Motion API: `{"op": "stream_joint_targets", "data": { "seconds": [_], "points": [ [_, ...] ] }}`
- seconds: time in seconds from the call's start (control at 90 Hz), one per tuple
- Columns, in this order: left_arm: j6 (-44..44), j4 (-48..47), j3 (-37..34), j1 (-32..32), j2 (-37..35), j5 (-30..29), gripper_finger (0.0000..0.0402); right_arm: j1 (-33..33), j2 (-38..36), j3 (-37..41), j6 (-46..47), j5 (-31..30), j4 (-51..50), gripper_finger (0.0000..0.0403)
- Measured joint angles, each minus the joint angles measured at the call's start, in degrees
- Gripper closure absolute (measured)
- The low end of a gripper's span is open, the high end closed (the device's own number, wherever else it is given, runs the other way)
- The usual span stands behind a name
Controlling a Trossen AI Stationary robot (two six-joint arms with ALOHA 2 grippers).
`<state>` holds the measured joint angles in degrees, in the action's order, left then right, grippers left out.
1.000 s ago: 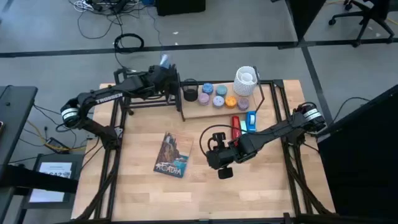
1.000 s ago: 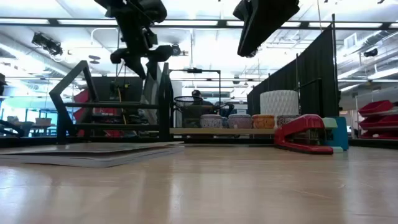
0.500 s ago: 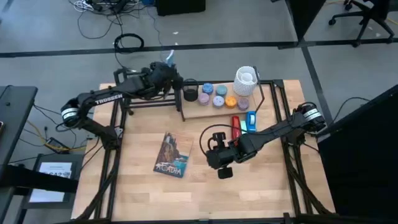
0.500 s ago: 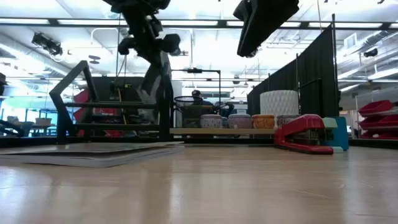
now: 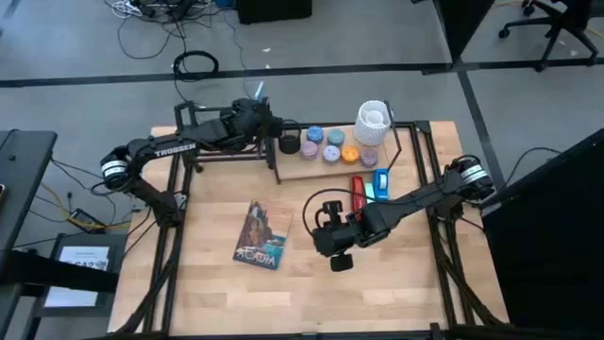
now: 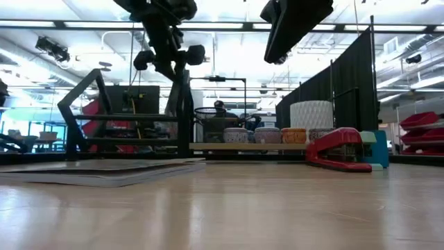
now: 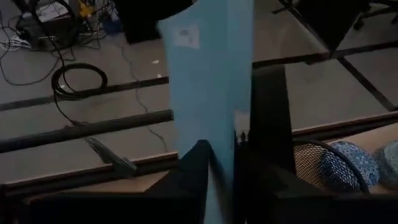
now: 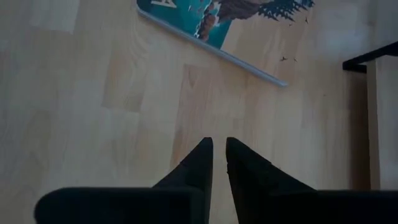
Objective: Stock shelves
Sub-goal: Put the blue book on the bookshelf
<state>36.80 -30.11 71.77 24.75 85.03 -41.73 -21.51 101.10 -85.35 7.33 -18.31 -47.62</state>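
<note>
Shelves (image 5: 283, 151) stand along our table's (image 5: 217, 283) far edge, the barred rack on the left joined to a board carrying small tins (image 5: 322, 144) and a white cup (image 5: 374, 121). "TROSSEN" reads along our left arm, which stretches over the rack; our left gripper (image 7: 221, 165) pinches a pale blue book (image 7: 208, 81) upright at the rack's end. "ACADIA" marks the book (image 5: 261, 234) lying flat mid-table. Our right gripper (image 8: 217, 158) hangs above bare wood nearby, fingers nearly touching.
</note>
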Motion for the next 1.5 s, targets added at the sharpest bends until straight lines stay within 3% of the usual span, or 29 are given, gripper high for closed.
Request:
{"op": "stream_joint_targets", "data": {
  "seconds": [0.311,0.822,1.211,1.5],
  "points": [
    [-2.0,-1.0,0.0,0.0,-1.0,1.2,0.0254,0.0,0.0,0.0,0.0,0.0,0.0,0.0383],
    [-4.8,-2.4,0.0,0.8,-4.1,2.9,0.0239,0.9,0.0,0.0,-0.4,0.0,2.9,0.0383],
    [-6.1,-0.5,0.0,2.0,-4.2,4.7,0.0164,1.7,0.0,0.0,-0.9,0.0,4.9,0.0378],
    [-7.7,0.6,1.4,2.3,-4.3,3.3,0.0156,1.7,0.0,0.0,-1.5,-0.2,6.0,0.0354]
  ]
}}
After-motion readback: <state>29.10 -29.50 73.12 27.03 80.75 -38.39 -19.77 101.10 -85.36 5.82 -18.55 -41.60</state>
